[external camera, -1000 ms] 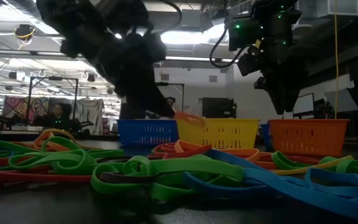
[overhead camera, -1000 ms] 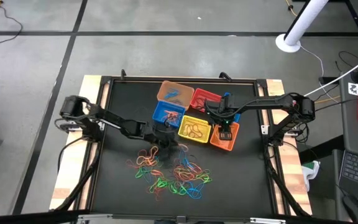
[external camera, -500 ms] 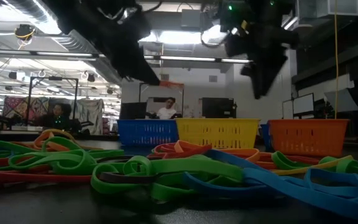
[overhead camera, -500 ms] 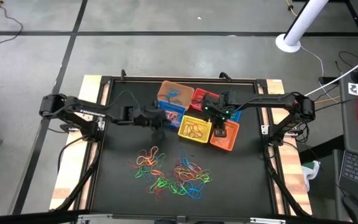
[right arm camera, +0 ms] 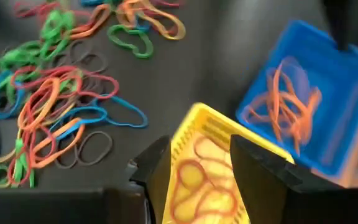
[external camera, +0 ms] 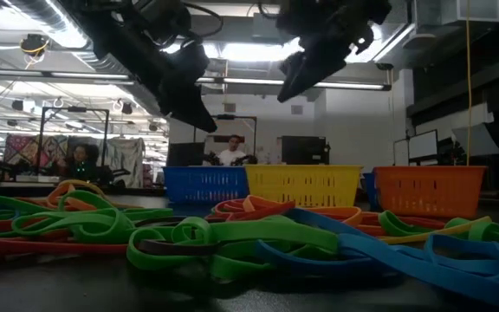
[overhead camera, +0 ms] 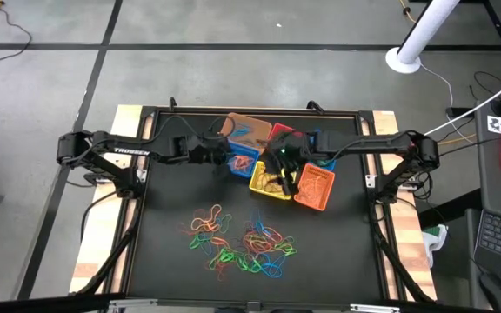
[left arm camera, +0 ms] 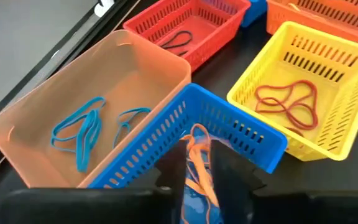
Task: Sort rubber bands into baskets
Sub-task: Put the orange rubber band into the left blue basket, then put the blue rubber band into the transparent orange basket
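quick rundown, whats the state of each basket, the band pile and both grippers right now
tan basket: holds blue bands
red basket: one dark band inside
blue basket: orange bands inside
yellow basket: red loops inside
orange basket: contents unclear
band pile: loose on the mat
left gripper: over blue basket, nothing between fingers
right gripper: open, above yellow basket

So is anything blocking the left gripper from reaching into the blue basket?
Nothing visible does. The left gripper is right above the blue basket with nothing between its fingers, over the basket's open top. The right gripper is off over the yellow basket.
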